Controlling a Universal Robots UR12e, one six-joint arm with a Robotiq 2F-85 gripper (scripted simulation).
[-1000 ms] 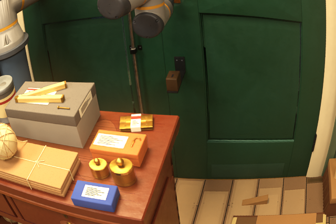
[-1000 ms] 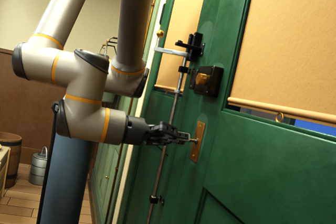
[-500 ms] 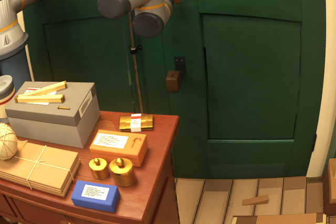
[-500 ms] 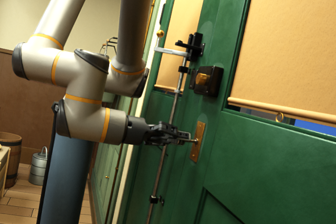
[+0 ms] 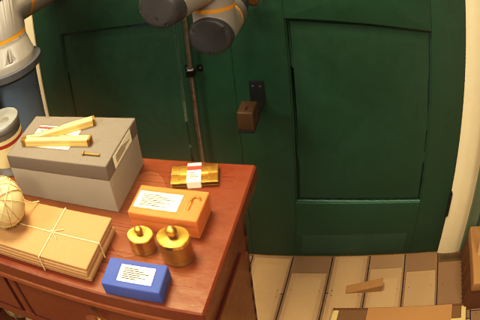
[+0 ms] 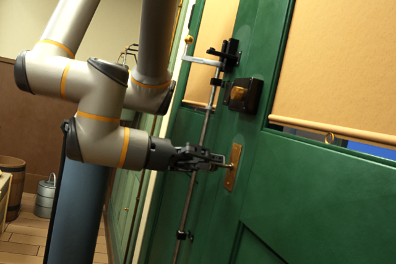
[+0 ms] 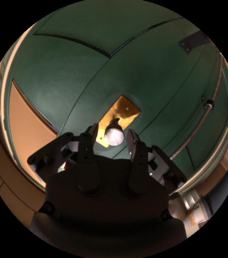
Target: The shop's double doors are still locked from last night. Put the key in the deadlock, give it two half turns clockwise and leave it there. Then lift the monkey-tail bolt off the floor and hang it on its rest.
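Note:
The key [image 7: 114, 136] sticks out of the deadlock's brass plate [image 7: 118, 119] on the green door, its round silver bow facing me. My gripper [image 7: 112, 135] is open around the bow and holds nothing. From the side, the gripper [image 6: 215, 162] stands level at the brass plate [image 6: 232, 166]. The monkey-tail bolt [image 6: 204, 117] runs down the door edge just behind the gripper, its curled handle [image 6: 200, 59] at the top by a black bracket [image 6: 228, 54]. The bolt's rod [image 5: 192, 88] passes behind my arm, and its foot is hidden behind the table.
The green door face [image 5: 356, 107] is right ahead of the fingers. A dark rim lock with a brass knob [image 6: 243, 94] sits above the plate. A brown box on a black bracket [image 5: 250, 111] juts from the door lower down. A red table with boxes and brass weights [image 5: 163, 227] stands below.

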